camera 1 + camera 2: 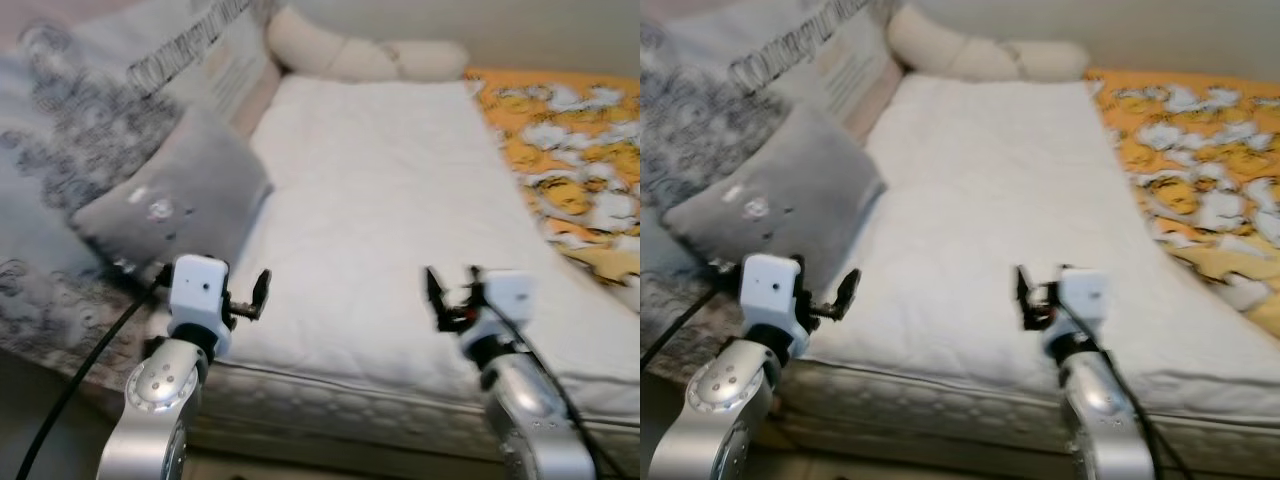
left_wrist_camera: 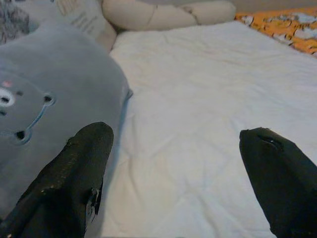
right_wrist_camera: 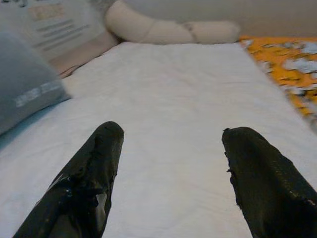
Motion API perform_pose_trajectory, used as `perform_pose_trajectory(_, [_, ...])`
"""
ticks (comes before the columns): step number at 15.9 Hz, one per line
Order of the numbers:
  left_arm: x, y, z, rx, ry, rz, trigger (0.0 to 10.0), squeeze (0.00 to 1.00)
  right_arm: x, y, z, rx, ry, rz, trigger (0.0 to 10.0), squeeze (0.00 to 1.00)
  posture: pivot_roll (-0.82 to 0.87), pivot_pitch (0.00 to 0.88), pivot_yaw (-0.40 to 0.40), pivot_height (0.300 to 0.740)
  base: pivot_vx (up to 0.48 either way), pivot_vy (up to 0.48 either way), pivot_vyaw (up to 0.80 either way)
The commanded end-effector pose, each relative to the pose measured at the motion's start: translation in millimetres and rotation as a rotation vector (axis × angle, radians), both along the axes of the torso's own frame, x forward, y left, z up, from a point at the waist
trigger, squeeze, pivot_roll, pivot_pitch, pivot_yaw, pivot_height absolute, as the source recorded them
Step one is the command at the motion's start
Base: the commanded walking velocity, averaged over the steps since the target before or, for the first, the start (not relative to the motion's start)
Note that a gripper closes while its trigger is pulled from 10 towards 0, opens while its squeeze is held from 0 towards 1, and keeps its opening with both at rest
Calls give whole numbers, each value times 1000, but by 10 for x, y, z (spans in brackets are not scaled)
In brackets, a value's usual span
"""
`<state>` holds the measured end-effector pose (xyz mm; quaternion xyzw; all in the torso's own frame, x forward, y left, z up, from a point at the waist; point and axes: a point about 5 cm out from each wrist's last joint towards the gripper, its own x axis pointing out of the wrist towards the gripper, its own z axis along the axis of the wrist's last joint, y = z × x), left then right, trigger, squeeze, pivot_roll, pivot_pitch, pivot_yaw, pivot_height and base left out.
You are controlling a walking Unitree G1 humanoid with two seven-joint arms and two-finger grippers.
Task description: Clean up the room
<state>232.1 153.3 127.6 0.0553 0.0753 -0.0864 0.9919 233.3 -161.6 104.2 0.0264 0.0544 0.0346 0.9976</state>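
Both the left gripper (image 2: 173, 168) and right gripper (image 3: 171, 173) hover with fingers spread above the near edge of a white mattress (image 1: 390, 220), a grey cushion (image 1: 175, 200) lying just beside the left gripper.

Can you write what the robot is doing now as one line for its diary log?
left gripper: open, empty, beside grey pillow | right gripper: open, empty, over white mattress | held: nothing
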Motion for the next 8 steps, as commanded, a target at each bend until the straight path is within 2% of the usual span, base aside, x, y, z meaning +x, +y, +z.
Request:
perform_pose_trajectory(1, [11, 53, -6, 15, 2, 22, 10000, 851, 19, 69, 22, 4, 1, 18, 10000, 0, 13, 0, 6, 740, 0, -454, 0])
perform_pose_trajectory(8, [47, 34, -20, 14, -7, 31, 10000, 847, 6, 23, -7, -7, 51, 14, 10000, 0, 4, 0, 5, 740, 0, -453, 0])
